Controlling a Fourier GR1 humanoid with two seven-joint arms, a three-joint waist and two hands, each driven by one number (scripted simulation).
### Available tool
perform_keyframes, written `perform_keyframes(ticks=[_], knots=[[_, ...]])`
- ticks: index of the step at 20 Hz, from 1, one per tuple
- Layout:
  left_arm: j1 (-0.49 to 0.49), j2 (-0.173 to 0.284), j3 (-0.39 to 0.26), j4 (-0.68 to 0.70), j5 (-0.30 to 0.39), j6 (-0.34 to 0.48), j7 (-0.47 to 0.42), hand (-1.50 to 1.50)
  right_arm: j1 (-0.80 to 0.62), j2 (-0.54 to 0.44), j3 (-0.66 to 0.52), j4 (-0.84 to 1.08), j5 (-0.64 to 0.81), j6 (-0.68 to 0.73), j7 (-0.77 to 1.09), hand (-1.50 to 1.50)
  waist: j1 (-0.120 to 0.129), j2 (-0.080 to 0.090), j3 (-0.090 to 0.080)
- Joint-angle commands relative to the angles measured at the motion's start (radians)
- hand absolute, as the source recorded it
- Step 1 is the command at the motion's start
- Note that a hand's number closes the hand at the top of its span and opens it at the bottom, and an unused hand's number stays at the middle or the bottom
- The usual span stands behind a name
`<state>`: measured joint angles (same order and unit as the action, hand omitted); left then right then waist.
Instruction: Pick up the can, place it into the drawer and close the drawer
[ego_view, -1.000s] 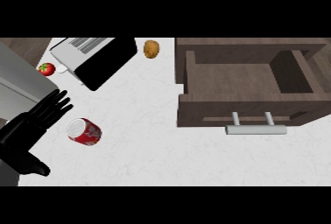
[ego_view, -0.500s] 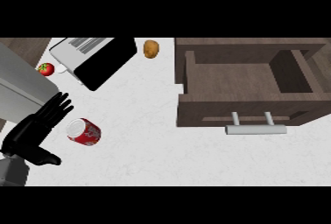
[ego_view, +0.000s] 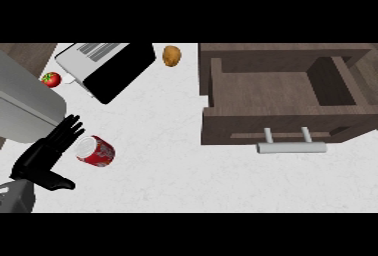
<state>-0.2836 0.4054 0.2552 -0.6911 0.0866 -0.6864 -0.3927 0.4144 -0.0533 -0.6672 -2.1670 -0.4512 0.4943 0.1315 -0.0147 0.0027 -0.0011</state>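
Change: since half a second ago the left hand has drawn nearer the can, and its fingertips have come up beside the can's upper left edge; nothing else has shifted.
Can: the red can stands upright on the white counter, its pale top facing up, well left of the drawer.
Left hand: fingers straight and spread, thumb out to the lower right, gripping nothing; whether the fingertips touch the can is hard to say from this angle.
Drawer: the dark wooden drawer stands pulled open, its silver handle on the front nearest the robot.
Potato: the potato sits just left of the drawer's far corner.
Toaster oven: a silver and black appliance, perhaps a toaster oven, lies further left of the drawer.
Tomato: the tomato rests far left of the drawer.
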Motion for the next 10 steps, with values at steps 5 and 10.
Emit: perform_keyframes(ticks=[5, 10], knots=[[-0.084, -0.007, -0.024, 0.233, -0.086, 0.018, -0.137, -1.50, 0.019, 0.023, -0.037, -0.063, -0.044, 0.022, 0.041, -1.50, -0.002, 0.000, 0.000], [-0.129, 0.009, -0.031, 0.362, -0.113, -0.024, -0.220, -1.50, -0.001, 0.022, -0.009, -0.135, -0.069, -0.026, 0.132, -1.50, -0.010, 0.004, -0.002]])
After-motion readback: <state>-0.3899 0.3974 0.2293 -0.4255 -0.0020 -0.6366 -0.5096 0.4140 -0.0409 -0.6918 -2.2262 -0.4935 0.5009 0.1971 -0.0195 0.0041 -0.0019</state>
